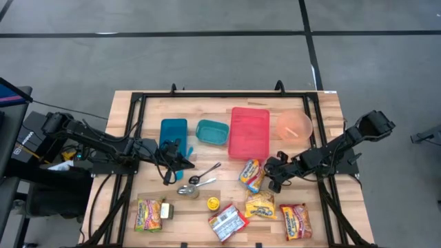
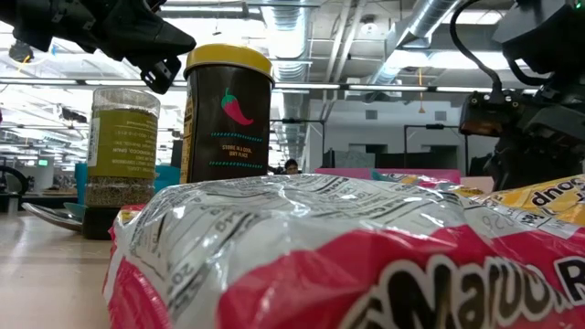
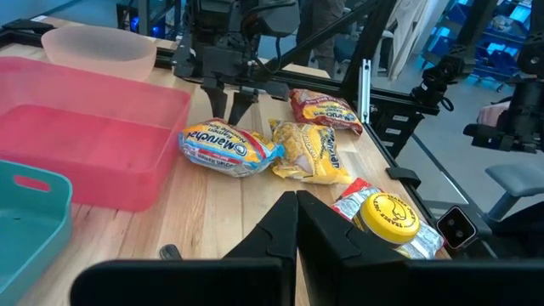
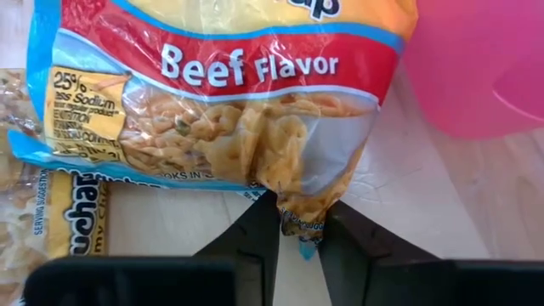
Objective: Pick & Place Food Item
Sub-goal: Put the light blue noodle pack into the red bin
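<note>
high view: right gripper (image 1: 273,173) at the ramen pack (image 1: 251,173) beside the red bin (image 1: 249,132); left gripper (image 1: 180,162) near the spoons (image 1: 200,181).
right wrist view: fingers (image 4: 255,228) pinch the pack's (image 4: 221,93) crimped edge.
left wrist view: left fingers (image 3: 280,223) pressed together, holding nothing; pack (image 3: 228,147) on table (image 3: 212,212), touching bin (image 3: 93,140).

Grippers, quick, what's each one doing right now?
Left gripper: shut, holding nothing.
Right gripper: shut on the corner of the noodle packet.
</note>
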`<state>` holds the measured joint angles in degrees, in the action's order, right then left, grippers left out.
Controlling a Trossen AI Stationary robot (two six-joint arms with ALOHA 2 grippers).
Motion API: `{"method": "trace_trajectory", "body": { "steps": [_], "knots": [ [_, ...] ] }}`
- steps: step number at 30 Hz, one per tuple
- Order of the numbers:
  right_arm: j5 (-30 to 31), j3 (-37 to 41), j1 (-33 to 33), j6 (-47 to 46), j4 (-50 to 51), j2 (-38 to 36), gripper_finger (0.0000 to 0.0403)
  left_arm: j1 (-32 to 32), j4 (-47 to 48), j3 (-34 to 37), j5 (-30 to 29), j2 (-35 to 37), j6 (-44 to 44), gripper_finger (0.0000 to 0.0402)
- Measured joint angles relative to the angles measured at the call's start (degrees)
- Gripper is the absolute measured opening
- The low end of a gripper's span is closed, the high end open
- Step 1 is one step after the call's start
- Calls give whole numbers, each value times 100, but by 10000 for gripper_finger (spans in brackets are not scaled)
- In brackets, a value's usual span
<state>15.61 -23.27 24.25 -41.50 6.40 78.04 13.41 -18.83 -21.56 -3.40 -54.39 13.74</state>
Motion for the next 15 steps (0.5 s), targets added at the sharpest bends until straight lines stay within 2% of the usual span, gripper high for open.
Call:
{"method": "trace_trajectory", "body": {
  "steps": [7,15],
  "knots": [
    [-96,-33,7,-4,33,-42,66,0,-2,0,0,2,2,0],
    [-207,-419,15,122,349,-33,61,0,-2,0,0,2,2,0]
  ]
}}
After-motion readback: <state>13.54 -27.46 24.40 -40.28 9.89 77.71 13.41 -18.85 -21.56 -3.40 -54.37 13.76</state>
